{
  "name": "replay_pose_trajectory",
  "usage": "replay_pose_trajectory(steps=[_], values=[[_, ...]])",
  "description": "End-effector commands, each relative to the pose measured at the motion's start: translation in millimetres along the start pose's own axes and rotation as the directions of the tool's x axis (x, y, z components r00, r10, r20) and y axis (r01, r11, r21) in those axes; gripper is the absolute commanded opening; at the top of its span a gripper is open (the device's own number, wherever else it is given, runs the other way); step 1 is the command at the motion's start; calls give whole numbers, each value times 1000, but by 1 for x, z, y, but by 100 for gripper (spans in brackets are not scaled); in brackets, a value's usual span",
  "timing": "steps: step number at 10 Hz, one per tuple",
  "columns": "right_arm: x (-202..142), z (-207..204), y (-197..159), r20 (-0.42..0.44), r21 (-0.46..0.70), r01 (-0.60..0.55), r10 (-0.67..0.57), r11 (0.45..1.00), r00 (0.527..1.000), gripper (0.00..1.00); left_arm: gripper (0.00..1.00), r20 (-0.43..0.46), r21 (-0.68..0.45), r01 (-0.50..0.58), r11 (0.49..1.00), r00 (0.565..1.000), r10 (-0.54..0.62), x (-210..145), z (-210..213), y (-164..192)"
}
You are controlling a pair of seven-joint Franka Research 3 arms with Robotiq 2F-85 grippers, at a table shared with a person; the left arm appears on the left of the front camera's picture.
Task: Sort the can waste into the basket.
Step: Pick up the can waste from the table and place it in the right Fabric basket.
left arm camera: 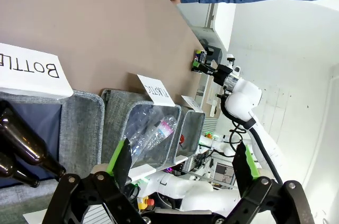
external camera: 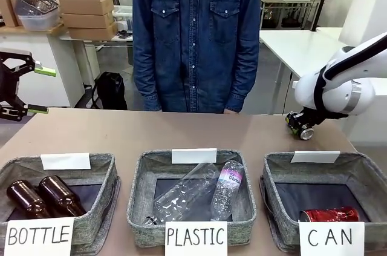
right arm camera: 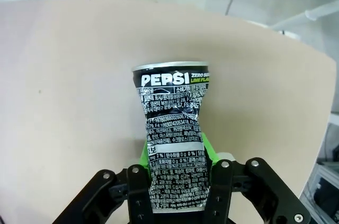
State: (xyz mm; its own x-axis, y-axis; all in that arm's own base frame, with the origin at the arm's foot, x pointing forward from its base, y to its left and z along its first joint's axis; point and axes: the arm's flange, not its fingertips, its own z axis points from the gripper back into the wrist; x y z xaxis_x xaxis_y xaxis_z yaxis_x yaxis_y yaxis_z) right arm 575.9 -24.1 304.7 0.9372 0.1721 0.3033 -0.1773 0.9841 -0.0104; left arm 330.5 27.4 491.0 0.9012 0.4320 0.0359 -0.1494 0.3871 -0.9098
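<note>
Black can: a crumpled black metal drink can with silver print (right arm camera: 173,139) sits squeezed between the green pads of the right gripper (right arm camera: 175,181), whose jaws are closed tight on its dented waist; its silver top end points away from the wrist, over bare tabletop.
Right gripper position: in the front view the right gripper (external camera: 300,124) hangs low near the far right edge of the brown worktop (external camera: 151,132), behind the CAN basket and apart from it.
Red can: a red metal drink can with silver ends (external camera: 330,214) lies on its side inside the grey woven-fabric rectangular basket signed CAN (external camera: 363,171), against the near wall, at the near right corner of the worktop.
Open room: the basket's dark floor is bare behind the red can; the worktop between the three baskets and the far edge is free.
Left gripper: the left gripper (external camera: 24,89) is off the worktop's left edge, jaws spread wide, holding nothing.
Other baskets: clear plastic bottles (external camera: 193,192) lie in the middle basket, brown glass bottles (external camera: 42,197) in the left one.
Person: stands at the far edge in a denim shirt (external camera: 195,32).
</note>
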Motion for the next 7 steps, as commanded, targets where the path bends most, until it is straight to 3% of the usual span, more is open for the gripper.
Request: replay_pose_trajectory(steps=[1,3,4,6,7], values=[[-6,24,-2,29,15,-38,38,999,999,0,100,-8,-2,13,1000,1000,-13,0,3,0],[-29,101,6,148,107,-260,243,960,959,0,100,-8,-2,13,1000,1000,-13,0,3,0],[-47,140,13,218,248,-412,364,877,905,0,100,-8,-2,13,1000,1000,-13,0,3,0],[-89,197,22,355,458,-615,502,642,789,0,100,-8,-2,13,1000,1000,-13,0,3,0],[-117,218,28,389,541,-688,582,483,714,0,100,-8,-2,13,1000,1000,-13,0,3,0]])
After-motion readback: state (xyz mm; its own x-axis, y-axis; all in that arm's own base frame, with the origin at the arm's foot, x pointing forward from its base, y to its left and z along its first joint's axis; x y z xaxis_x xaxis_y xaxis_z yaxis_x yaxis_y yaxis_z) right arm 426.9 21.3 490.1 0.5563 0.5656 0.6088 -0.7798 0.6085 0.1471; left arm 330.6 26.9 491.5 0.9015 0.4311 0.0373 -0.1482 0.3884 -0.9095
